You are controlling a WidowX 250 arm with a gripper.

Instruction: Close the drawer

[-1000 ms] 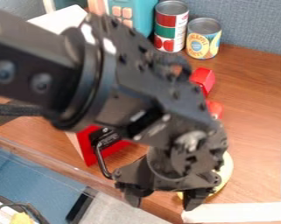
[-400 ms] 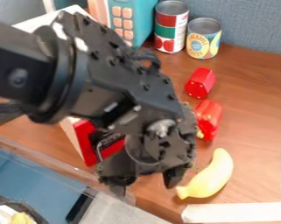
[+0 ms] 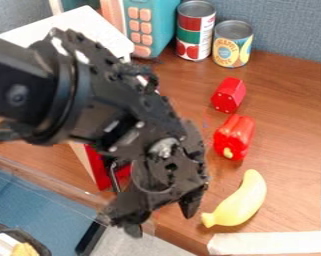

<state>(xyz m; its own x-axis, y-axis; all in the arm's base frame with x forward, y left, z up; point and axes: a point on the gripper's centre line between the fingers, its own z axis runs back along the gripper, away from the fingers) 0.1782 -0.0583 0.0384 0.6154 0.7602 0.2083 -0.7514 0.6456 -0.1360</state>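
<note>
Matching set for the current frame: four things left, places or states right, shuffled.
1. Banana
2. Red pepper
3. Shorter can
4. Gripper

A. Beside the taller can
B. Open, near the edge of the table
C. Yellow, nearest the white tape
D. Between the small red block and the yellow thing

Pairs: 1-C, 2-D, 3-A, 4-B

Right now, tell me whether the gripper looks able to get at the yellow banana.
Probably yes: the banana lies uncovered on the table, right of the open gripper in the picture, with nothing visible between them.
</note>
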